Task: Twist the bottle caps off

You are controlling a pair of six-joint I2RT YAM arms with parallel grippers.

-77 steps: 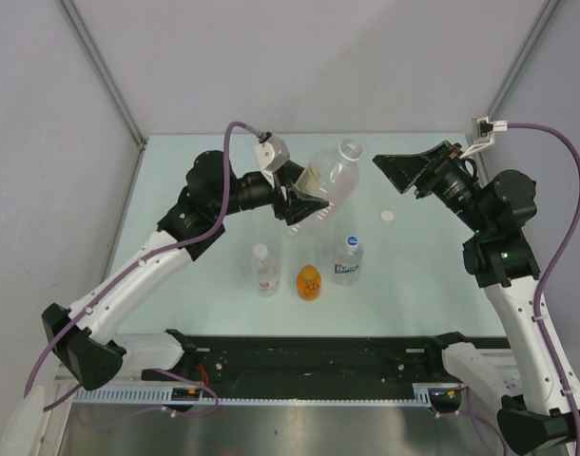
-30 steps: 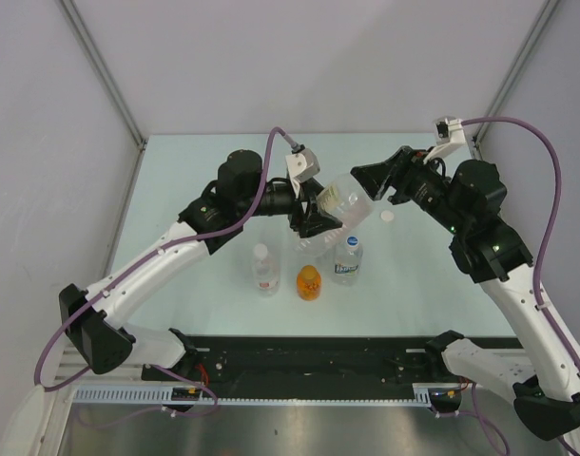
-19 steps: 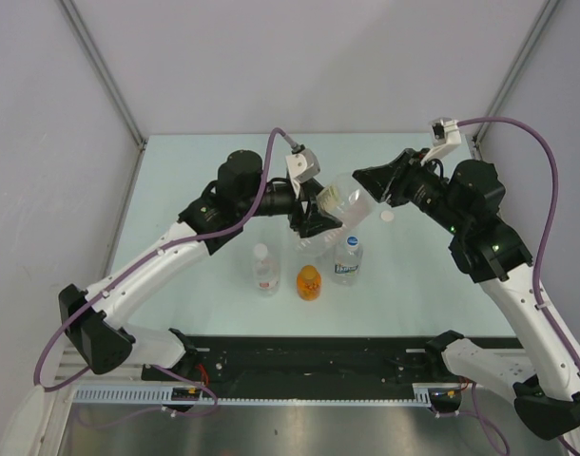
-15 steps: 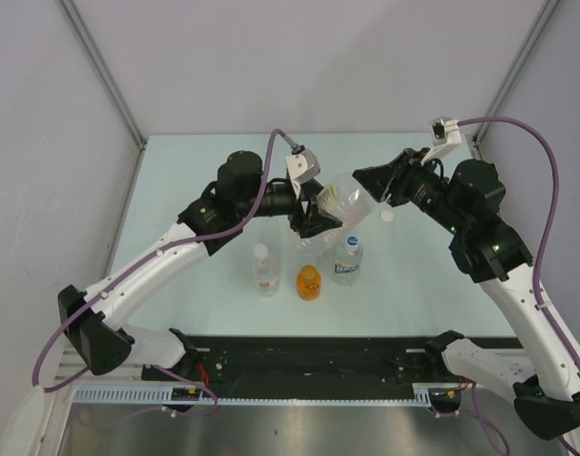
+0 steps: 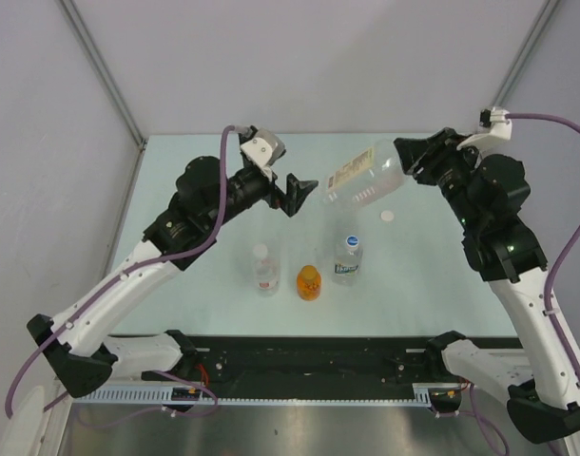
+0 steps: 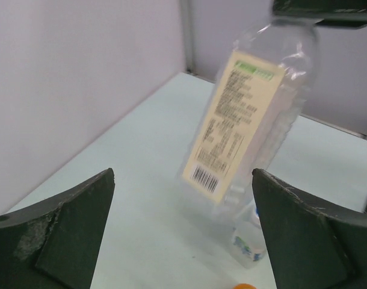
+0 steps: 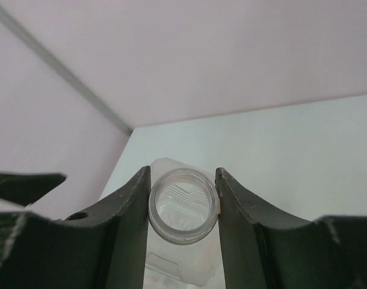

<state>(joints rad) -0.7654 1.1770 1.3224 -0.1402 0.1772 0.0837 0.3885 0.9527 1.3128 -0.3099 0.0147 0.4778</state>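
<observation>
Over the far half of the table (image 5: 423, 285), seen from above, the right gripper (image 5: 404, 161) pinches the large clear bottle (image 5: 361, 179) by its neck. It holds the bottle in the air, lying almost level with the base pointing left. The left gripper (image 5: 304, 195) hangs just left of that base, its jaws spread wide and touching nothing. A loose white cap (image 5: 389, 217) lies on the table below the neck. Nearer the arms, three small bottles stand upright in a row. The red-labelled bottle (image 5: 263, 270) is on the left with a second white cap (image 5: 261, 251) on it, and the orange bottle (image 5: 309, 282) is in the middle. The blue-labelled bottle (image 5: 347, 257) is on the right under a blue cap (image 5: 350, 239).

From the left wrist, both fingers (image 6: 69, 229) stand far apart at the lower corners. The large clear bottle is tilted beyond them, apart from both, its label and barcode facing the camera. The blue-labelled bottle shows below its base, and a sliver of orange sits at the bottom edge.

From the right wrist, the two fingers (image 7: 123, 241) press against either side of the bottle's round mouth (image 7: 183, 205). The mouth looks open and uncapped, and the body hangs away from the camera.
</observation>
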